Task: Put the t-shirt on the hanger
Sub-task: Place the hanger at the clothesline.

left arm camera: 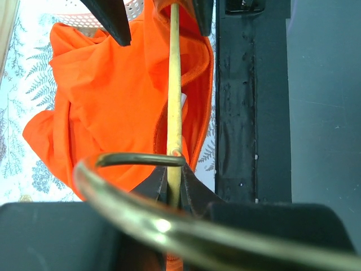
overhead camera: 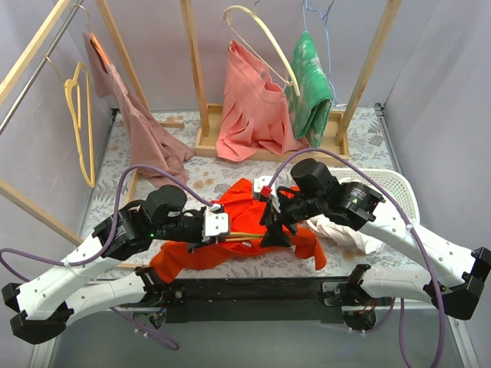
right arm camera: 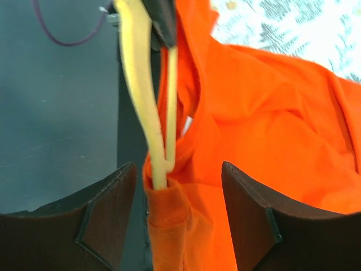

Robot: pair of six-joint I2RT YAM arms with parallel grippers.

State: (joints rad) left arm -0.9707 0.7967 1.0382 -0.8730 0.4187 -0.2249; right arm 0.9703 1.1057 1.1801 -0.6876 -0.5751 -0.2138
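The red-orange t-shirt [overhead camera: 196, 257] lies crumpled on the patterned table between my two arms. My left gripper [overhead camera: 222, 228] is shut on the pale-yellow hanger [overhead camera: 244, 235], just below its brass-coloured hook [left arm camera: 141, 160]. The hanger's bar [left arm camera: 175, 84] runs away from the left jaws into the t-shirt [left arm camera: 107, 101]. In the right wrist view the hanger's end [right arm camera: 159, 164] is tucked inside a ribbed edge of the t-shirt [right arm camera: 271, 113]. My right gripper [right arm camera: 177, 212] is open, with its fingers [right arm camera: 107, 209] on either side of that bunched edge and apart from it.
A wooden rack at the back carries a salmon-pink garment [overhead camera: 249, 115], a green cloth [overhead camera: 311, 84] and a cream hanger [overhead camera: 265, 34]. A yellow hanger hangs on the left rail. A white basket [overhead camera: 399, 188] with white cloth [overhead camera: 345, 230] stands at the right. A black bar [overhead camera: 253, 290] lines the near edge.
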